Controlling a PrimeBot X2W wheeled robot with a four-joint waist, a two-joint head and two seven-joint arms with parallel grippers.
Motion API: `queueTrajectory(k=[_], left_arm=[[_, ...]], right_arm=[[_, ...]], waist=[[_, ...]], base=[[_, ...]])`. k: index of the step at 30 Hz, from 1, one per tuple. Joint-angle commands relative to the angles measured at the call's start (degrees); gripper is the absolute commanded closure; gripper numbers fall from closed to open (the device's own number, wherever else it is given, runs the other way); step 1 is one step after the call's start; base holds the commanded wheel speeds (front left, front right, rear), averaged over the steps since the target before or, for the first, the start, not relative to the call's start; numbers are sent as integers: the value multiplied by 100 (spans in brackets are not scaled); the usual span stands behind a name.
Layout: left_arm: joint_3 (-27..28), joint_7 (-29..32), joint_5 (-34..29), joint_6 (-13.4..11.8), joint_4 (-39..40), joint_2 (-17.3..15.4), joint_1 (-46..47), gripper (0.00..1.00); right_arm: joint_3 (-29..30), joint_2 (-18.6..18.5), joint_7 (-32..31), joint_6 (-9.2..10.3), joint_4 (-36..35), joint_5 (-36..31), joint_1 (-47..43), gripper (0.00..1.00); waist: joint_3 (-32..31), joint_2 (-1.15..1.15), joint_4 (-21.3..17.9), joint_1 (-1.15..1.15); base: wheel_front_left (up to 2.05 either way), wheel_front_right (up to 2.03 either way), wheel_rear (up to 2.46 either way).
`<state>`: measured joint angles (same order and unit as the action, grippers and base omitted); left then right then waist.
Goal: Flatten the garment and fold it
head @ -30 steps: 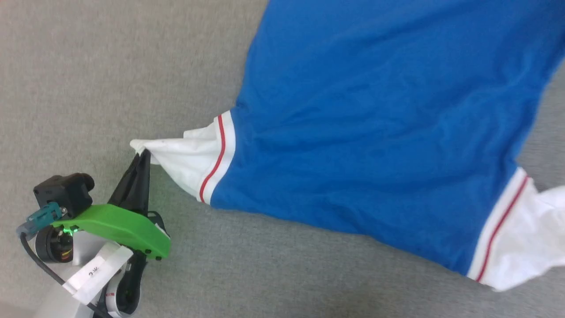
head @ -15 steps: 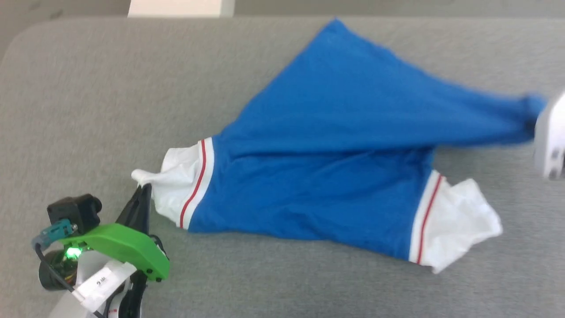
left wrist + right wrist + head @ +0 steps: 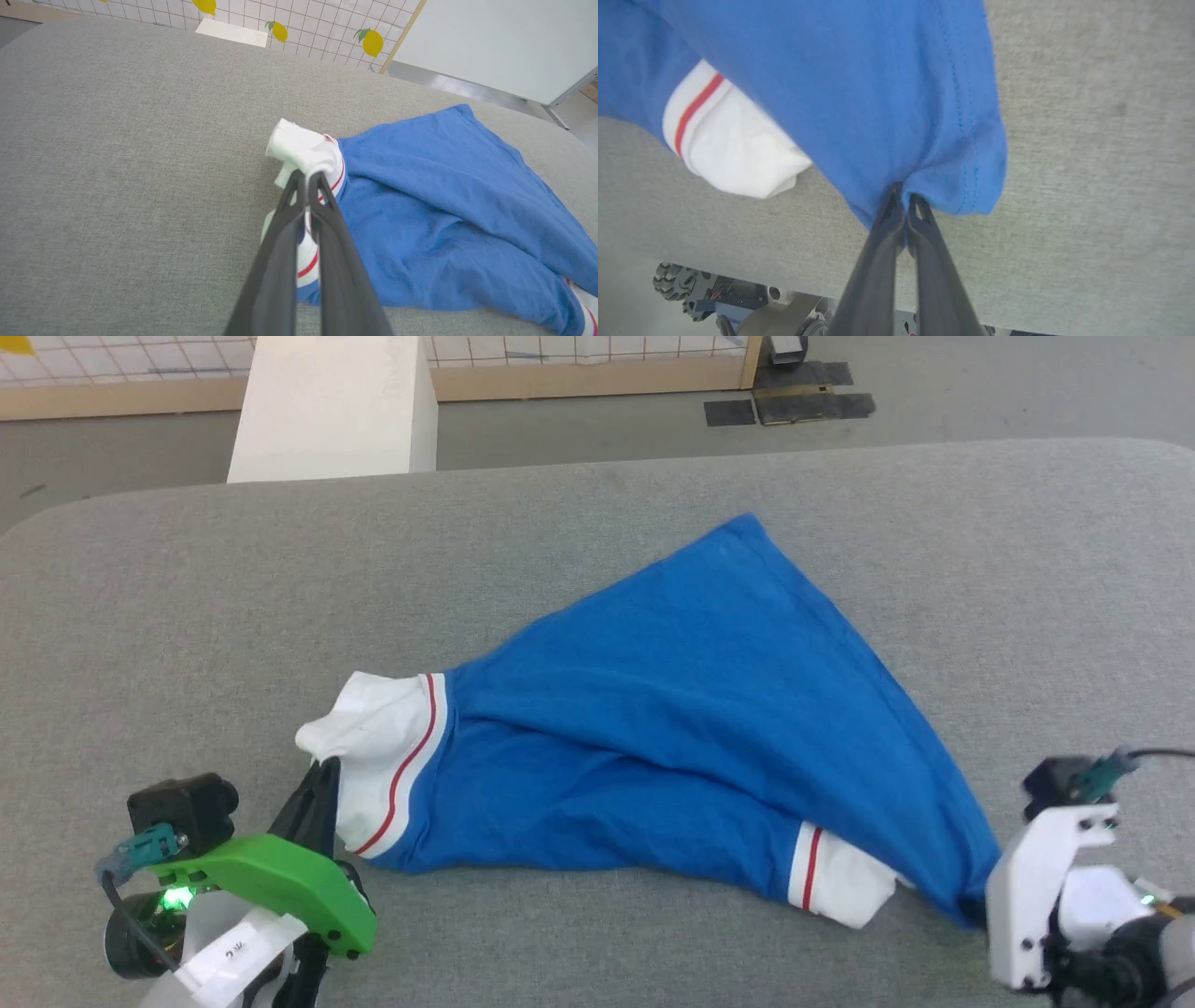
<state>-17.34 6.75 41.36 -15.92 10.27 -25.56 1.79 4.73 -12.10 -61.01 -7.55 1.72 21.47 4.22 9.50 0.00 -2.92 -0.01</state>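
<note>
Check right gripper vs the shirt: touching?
Touching. The right wrist view shows the right gripper pinched shut on a bunched blue edge of the shirt, with cloth wrapped around its tips.

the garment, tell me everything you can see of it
The garment is a royal-blue soft knit shirt with white sleeves edged by thin red stripes. It lies wrinkled and bunched on the grey cloth-covered table. The left tool is shut on one white sleeve; the right tool is shut on a blue hem corner.
</note>
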Motion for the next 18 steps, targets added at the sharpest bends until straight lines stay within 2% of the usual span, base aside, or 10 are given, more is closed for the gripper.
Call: queueTrajectory(k=[1, 7, 8, 9, 18], left_arm=[[4, 5, 31, -13, -1, 5, -57, 100], [-10, -10, 61, 7, -52, 38, 4, 100], [-11, -14, 65, 9, -61, 41, 7, 100], [-10, -20, 69, 10, -73, 43, 7, 100], [16, -32, 102, -19, -110, 12, -83, 100]], right_arm=[[-65, 88, -27, 6, 78, 36, -105, 100], [-163, 271, 62, 6, 323, 83, -181, 100], [-159, 280, 137, 6, 313, 85, -149, 73], [-166, 263, 207, 6, 306, 79, -111, 0], [318, 177, 726, 6, -191, 213, 268, 0]], waist=[[-1, 0, -13, 1], [47, 0, 5, 1], [45, 0, 1, 1], [37, 0, -9, 1], [-135, 0, -91, 1]], base=[[0, 0, 0], [0, 0, 0], [0, 0, 0], [0, 0, 0], [0, 0, 0]])
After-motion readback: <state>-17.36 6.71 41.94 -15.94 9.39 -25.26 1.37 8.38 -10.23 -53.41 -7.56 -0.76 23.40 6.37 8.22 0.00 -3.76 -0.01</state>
